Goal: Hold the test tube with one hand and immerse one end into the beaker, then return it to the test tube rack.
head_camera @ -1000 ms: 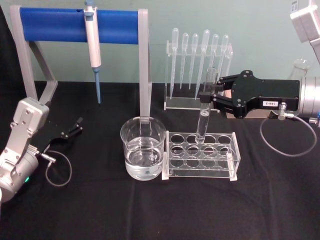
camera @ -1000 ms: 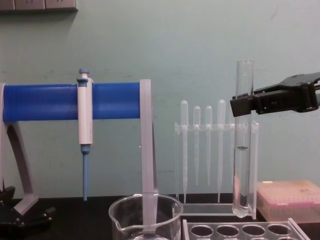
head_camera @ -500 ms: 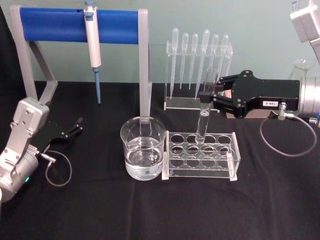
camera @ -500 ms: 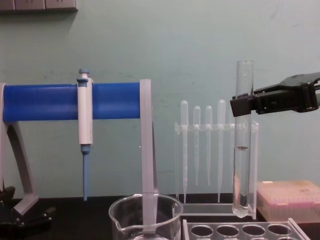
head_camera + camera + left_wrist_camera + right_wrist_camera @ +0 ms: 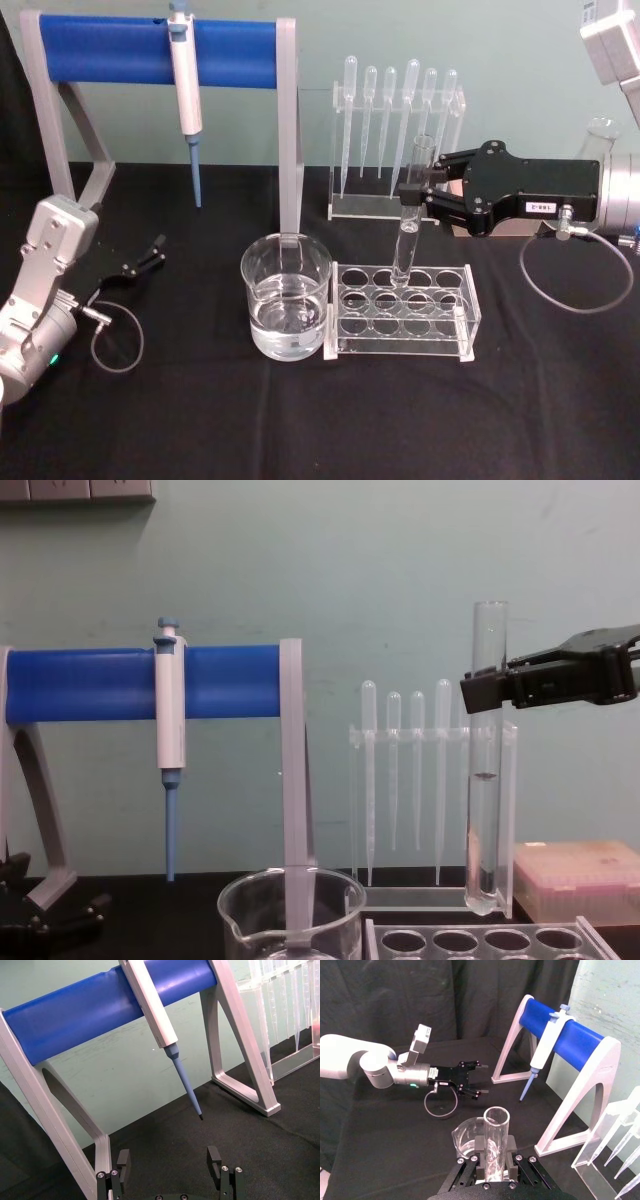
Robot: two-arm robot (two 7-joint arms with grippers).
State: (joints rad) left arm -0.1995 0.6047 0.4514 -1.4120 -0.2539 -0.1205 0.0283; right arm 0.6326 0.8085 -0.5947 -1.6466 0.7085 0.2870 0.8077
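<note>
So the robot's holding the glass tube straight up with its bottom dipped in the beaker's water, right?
Not quite. The right gripper does hold the test tube straight up, but its bottom hangs over the test tube rack, beside the beaker, not in the water. The chest view shows this.

Pretty much nothing changed over the last second. The right gripper [image 5: 412,192] has the tube [image 5: 406,250] clamped at the same height over the rack [image 5: 400,325]: no lift, no drop, no sideways drift.
</note>
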